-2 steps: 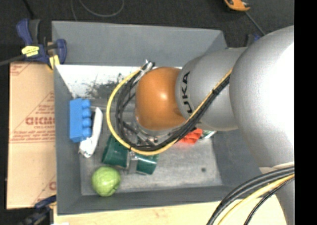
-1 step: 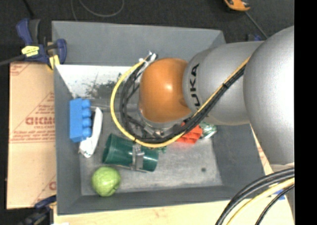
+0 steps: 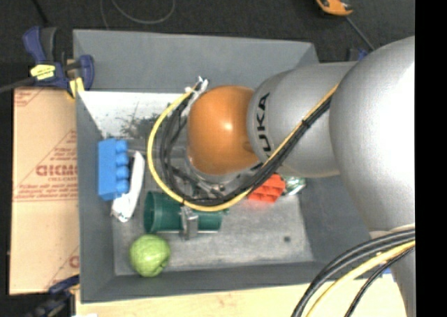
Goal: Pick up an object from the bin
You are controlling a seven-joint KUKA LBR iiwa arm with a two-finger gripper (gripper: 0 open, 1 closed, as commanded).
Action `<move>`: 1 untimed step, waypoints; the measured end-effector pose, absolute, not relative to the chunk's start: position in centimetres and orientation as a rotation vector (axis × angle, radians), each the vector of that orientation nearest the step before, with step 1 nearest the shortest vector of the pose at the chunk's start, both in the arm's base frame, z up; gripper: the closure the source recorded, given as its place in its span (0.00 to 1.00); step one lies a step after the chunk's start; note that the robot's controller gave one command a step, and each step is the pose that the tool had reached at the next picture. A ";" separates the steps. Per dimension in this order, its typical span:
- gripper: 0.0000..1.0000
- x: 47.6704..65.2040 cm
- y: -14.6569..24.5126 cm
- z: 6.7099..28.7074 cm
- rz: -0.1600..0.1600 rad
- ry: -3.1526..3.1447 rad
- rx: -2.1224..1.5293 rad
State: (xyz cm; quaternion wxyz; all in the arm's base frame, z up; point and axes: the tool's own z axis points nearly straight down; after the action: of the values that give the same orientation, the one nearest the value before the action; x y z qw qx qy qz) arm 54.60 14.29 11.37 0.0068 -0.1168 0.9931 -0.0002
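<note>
bin (image 3: pixel 209 270): grey metal, sloped walls, flat floor, dark specks on the floor toward the upper left.
arm (image 3: pixel 335 127): 1 silver arm, entering from the right and bent down over the middle of the bin.
orange cover (image 3: pixel 220 130): round, on the wrist, hiding the middle of the floor.
cables (image 3: pixel 159 148): yellow and black, looped round the left and lower side of the orange cover.
claw (image 3: pixel 188 223): grey metal tip showing just below the orange cover, low in the bin, over the dark green cup; released or clenched, cannot tell.
dark green cup (image 3: pixel 164 214): 1 cup lying on its side in the lower middle of the floor, wide end toward the left, its right part crossed by the claw; held or merely overlapped, cannot tell.
green apple (image 3: pixel 149 255): in the lower left corner of the floor, just below the dark green cup.
white piece (image 3: pixel 131 193): long and curved, between the blue block and the dark green cup, along the block's right edge.
blue block (image 3: pixel 113 167): by the left wall, studs along its right side.
orange-red piece (image 3: pixel 267 190): right of the wrist, partly hidden under the arm; kind unclear.
</note>
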 end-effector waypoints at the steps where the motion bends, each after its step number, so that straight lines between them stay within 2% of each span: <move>1: 0.00 55.7 14.6 8.4 0.002 3.116 -0.372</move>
State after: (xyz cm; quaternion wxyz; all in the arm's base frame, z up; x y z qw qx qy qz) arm 55.74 14.59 8.37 0.0019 -0.1186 0.9929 0.0008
